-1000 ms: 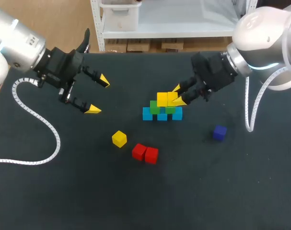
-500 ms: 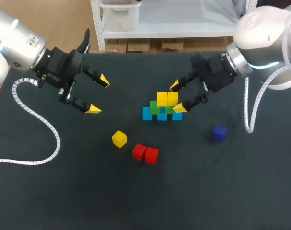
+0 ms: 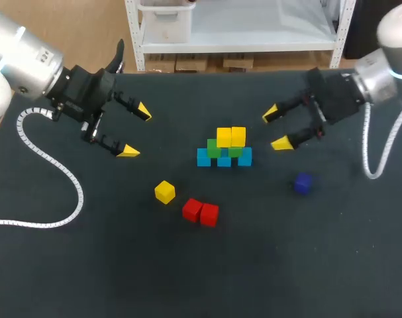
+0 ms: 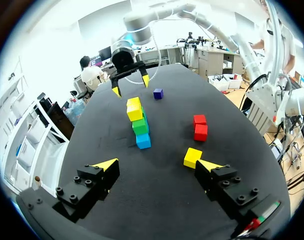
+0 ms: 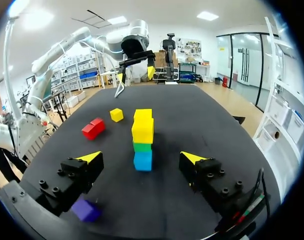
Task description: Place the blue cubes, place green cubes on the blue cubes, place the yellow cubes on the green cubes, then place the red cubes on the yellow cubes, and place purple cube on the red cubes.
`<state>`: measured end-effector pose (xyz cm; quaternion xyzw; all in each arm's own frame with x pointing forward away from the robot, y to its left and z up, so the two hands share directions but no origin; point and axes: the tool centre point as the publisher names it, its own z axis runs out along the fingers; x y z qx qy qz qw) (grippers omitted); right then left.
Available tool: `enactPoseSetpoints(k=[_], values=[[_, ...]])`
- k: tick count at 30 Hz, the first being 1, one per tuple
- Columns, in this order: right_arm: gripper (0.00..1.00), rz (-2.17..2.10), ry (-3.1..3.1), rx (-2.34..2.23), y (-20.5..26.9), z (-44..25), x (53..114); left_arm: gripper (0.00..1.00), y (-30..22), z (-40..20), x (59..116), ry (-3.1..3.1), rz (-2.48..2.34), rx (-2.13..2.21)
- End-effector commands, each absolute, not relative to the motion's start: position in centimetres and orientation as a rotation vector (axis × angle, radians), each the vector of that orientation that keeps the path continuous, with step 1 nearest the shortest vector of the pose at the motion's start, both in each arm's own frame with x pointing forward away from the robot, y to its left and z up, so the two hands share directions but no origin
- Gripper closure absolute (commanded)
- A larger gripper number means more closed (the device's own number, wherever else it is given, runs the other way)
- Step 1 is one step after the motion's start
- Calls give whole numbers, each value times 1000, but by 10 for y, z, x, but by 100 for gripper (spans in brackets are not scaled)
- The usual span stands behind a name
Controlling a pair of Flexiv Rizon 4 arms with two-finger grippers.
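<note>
Table (image 3: 287,265) is covered in dark matte cloth. Near its middle I see three blue cubes (image 3: 204,158) in a row, with two green cubes (image 3: 214,147) on them and two yellow cubes (image 3: 230,137) on top. A loose yellow cube (image 3: 165,191) and two touching red cubes (image 3: 201,212) lie nearer the robot. The purple cube (image 3: 303,183) sits alone, off to the right. My left fingers (image 3: 129,152) hang spread wide and empty, well left of the stack. My right fingers (image 3: 281,143) are spread too, holding nothing, near the stack's right side and pointing at it.

Left pincer (image 3: 136,131), right pincer (image 3: 275,128), both agape
</note>
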<state>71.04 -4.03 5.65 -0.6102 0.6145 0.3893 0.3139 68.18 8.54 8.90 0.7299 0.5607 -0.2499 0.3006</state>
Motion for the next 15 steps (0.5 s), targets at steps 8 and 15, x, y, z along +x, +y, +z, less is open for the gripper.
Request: enactPoseSetpoints(k=[8,15], values=[[0,979,1613,-1596,-86,68,697,0,86,88,682,1484,-663,1937],[0,997,1552,-1626,-89,66,697,0,86,88,682,1484,-663,1937]])
